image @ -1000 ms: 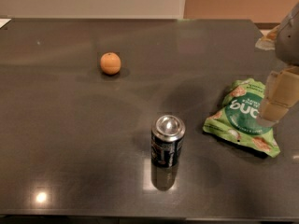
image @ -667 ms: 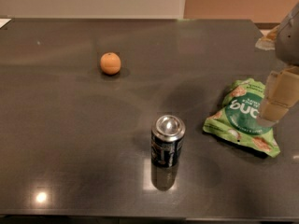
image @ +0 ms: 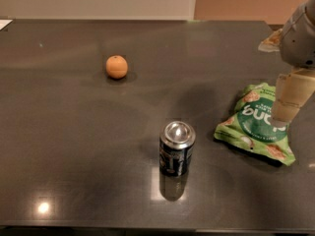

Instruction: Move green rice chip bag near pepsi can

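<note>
The green rice chip bag (image: 253,123) lies flat on the dark table at the right, its dark green circle with white letters facing up. The pepsi can (image: 176,148) stands upright in the front middle, a short gap left of the bag. My gripper (image: 284,113) comes down from the upper right edge, its pale finger (image: 290,96) reaching over the bag's right side.
A round orange fruit (image: 116,66) sits at the back left of the dark table (image: 74,132). My gripper's other finger shows at the far right edge behind my arm. A white sheet corner (image: 5,23) shows at the far left.
</note>
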Controlling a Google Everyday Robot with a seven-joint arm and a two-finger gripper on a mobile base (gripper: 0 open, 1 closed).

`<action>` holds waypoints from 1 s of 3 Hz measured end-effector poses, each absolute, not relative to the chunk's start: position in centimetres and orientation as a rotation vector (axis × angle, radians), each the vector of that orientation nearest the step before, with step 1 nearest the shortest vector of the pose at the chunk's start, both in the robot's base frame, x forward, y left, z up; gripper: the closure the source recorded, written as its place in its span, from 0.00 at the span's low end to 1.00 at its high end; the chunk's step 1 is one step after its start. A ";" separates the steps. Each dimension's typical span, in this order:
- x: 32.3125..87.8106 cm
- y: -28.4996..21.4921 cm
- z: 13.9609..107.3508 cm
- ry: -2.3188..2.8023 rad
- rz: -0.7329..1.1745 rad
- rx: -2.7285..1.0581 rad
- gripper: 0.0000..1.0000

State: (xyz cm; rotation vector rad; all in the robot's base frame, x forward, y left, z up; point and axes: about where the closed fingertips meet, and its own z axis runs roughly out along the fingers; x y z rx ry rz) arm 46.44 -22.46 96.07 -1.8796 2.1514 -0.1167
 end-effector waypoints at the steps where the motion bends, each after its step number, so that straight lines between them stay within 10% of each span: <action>1: 47.4 -23.0 94.1 2.053 -0.123 -2.045 0.00; 3: 47.5 -23.7 90.8 1.721 -0.015 -2.336 0.00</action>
